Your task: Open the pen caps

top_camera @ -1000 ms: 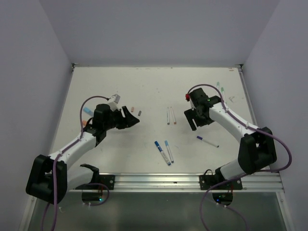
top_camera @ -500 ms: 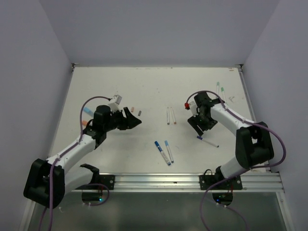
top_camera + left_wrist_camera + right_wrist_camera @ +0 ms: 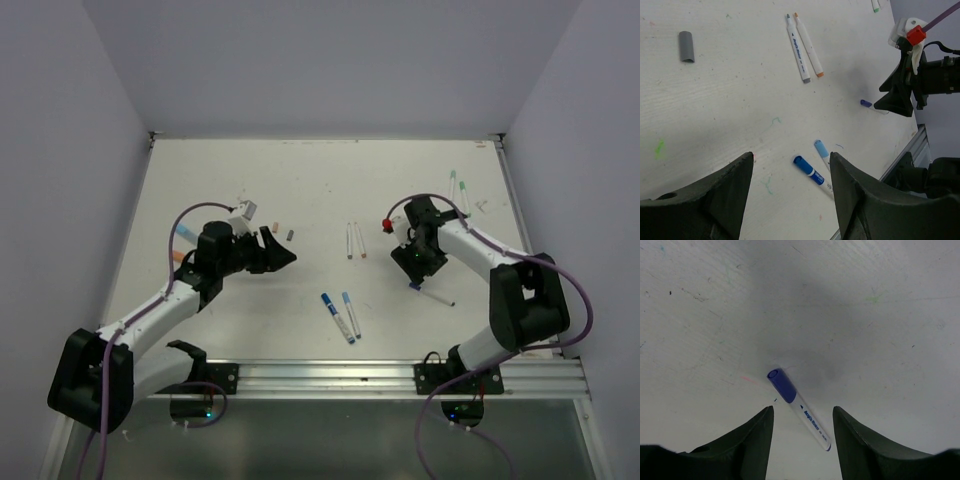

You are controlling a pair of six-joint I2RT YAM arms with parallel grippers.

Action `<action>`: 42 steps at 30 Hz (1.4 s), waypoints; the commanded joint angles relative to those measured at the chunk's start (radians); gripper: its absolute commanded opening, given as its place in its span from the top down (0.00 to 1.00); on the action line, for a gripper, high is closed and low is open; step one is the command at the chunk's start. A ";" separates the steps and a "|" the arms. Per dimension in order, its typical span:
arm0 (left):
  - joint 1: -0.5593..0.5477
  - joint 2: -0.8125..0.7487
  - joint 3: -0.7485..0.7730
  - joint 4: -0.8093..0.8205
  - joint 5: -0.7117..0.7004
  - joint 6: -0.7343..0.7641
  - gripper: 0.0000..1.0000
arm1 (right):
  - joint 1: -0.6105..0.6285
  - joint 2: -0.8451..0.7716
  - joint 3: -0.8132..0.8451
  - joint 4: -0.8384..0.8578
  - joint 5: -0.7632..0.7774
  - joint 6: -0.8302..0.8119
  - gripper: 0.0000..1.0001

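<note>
A white pen with a dark blue-purple cap (image 3: 781, 385) lies flat between my right gripper's (image 3: 803, 410) open fingers, which hover just above it. In the top view this pen (image 3: 432, 295) lies just in front of the right gripper (image 3: 408, 270). My left gripper (image 3: 283, 250) is open and empty above the table's left middle. Its wrist view (image 3: 791, 156) shows a blue-capped pen (image 3: 812, 174) and a light-blue-capped pen (image 3: 822, 150) ahead. Two uncapped pens (image 3: 798, 48) lie side by side farther off. A loose grey cap (image 3: 686, 46) lies to the left.
A loose orange cap (image 3: 277, 227) lies beside the grey cap (image 3: 290, 234). A light blue cap (image 3: 182, 230) and an orange cap (image 3: 176, 256) lie near the left edge. Two green-ended pens (image 3: 456, 182) lie at the back right. A metal rail (image 3: 330, 375) runs along the near edge.
My right gripper has swung down and toward the purple-capped pen and now straddles it from above. My left gripper has shifted slightly and stays open.
</note>
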 commanded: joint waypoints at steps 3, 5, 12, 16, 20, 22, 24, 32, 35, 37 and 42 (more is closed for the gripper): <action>-0.006 -0.016 -0.011 0.026 0.003 0.010 0.34 | -0.003 0.027 -0.044 0.043 -0.025 -0.039 0.48; -0.006 -0.010 -0.009 0.028 0.001 0.010 0.34 | -0.002 0.039 -0.053 0.050 -0.017 -0.039 0.50; -0.006 -0.004 -0.014 0.029 -0.005 0.007 0.34 | -0.002 0.047 -0.058 0.063 0.015 -0.031 0.54; -0.006 -0.006 -0.014 0.025 -0.014 0.007 0.34 | -0.002 0.091 -0.047 0.065 0.027 -0.027 0.56; -0.006 -0.016 -0.013 0.006 -0.029 0.012 0.34 | 0.003 0.124 -0.038 0.060 0.030 -0.028 0.62; -0.006 -0.018 -0.014 0.005 -0.033 0.014 0.34 | 0.001 0.127 -0.036 0.066 0.035 -0.024 0.66; -0.006 -0.013 -0.014 0.005 -0.034 0.014 0.34 | 0.001 0.128 -0.033 0.079 0.029 -0.024 0.73; -0.005 0.005 0.000 -0.005 -0.055 0.015 0.34 | 0.056 0.205 0.149 0.082 0.049 0.010 0.93; -0.006 0.008 0.003 -0.008 -0.065 0.012 0.34 | 0.087 0.223 0.254 0.091 0.001 0.045 0.97; -0.006 0.010 0.007 -0.008 -0.069 0.007 0.34 | 0.090 0.254 0.301 0.102 -0.025 0.105 1.00; -0.006 0.024 0.024 -0.002 -0.060 0.007 0.34 | 0.138 0.329 0.401 0.091 -0.007 0.190 1.00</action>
